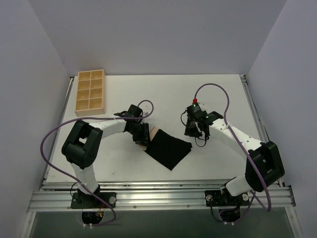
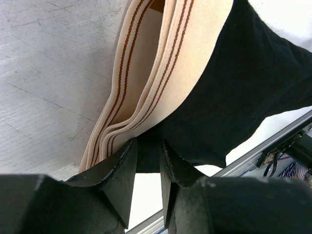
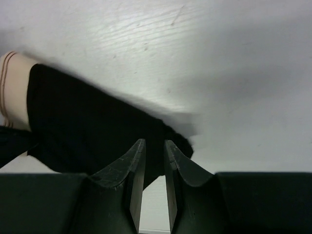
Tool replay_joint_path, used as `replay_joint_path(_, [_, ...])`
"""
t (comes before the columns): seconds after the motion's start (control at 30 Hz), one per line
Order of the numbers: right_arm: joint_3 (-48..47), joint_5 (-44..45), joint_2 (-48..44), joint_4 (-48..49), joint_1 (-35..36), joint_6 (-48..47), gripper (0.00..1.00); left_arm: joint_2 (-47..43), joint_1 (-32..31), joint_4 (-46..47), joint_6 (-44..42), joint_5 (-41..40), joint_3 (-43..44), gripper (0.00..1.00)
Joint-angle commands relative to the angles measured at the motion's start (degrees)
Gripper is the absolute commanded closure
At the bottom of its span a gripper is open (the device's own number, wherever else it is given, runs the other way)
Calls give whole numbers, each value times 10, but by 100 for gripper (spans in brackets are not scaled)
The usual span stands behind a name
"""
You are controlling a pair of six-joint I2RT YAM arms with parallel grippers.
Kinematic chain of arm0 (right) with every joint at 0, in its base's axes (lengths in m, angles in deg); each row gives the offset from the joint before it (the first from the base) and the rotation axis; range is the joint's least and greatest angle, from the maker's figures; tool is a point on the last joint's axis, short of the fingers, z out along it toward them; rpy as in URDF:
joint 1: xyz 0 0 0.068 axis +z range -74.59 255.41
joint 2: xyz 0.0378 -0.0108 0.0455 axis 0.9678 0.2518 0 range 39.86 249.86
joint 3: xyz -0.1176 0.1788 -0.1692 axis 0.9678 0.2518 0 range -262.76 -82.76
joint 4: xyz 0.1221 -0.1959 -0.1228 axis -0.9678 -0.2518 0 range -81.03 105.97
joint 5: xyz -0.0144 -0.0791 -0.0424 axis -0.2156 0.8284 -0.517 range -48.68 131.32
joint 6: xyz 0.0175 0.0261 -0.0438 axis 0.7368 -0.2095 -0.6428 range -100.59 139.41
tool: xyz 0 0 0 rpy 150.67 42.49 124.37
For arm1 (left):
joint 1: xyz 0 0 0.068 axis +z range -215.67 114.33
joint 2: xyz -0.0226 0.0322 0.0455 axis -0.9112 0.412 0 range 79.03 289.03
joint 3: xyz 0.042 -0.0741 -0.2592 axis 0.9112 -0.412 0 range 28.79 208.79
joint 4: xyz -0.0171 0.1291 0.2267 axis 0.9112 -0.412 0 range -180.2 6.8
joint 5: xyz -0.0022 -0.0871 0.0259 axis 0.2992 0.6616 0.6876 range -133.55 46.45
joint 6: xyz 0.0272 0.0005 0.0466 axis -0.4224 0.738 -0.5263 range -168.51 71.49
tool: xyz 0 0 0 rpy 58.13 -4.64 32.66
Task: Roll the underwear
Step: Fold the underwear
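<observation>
The left arm reaches from the lower left of the overhead view toward the centre, elbow bent, its wrist tipped down at the table (image 1: pixel 223 99). The left gripper (image 2: pixel 148 146) has its jaws drawn nearly together on the underwear (image 1: pixel 168 148), not yet pinching the fabric just where the black cloth meets the waistband (image 2: pixel 165 63). The right arm angles in from the lower right. The right gripper (image 3: pixel 155 144) hangs above the garment's right-hand corner, jaws narrowly parted with bare table showing between them. That view is blurred, so whether the tips brush the cloth is hard to say.

The underwear lies at the middle of the overhead frame, a flat black diamond. Its beige waistband, marked with thin brown stripes, sits at the upper-left end and gapes open in layered folds beside the left fingers (image 2: pixel 122 170).
</observation>
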Motion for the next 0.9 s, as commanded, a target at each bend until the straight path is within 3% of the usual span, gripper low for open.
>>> replay_joint_path(0.0, [-1,-18,-8,-5,43,36,81,-3,1,-1,-20,-37,-8,65])
replay_joint_path(0.2, [76,-4,3,18,42,43,82,-6,1,0,-28,-48,-17,66])
replay_joint_path(0.4, [130,17,32,43,-9,9,83,-6,5,-24,-52,-53,-20,65])
replay_joint_path(0.6, [126,5,41,61,-11,-24,83,-12,2,-20,-51,-39,-24,64])
replay_joint_path(0.87, [58,41,-34,-48,0,0,83,-54,1,-57,-53,-52,0,61])
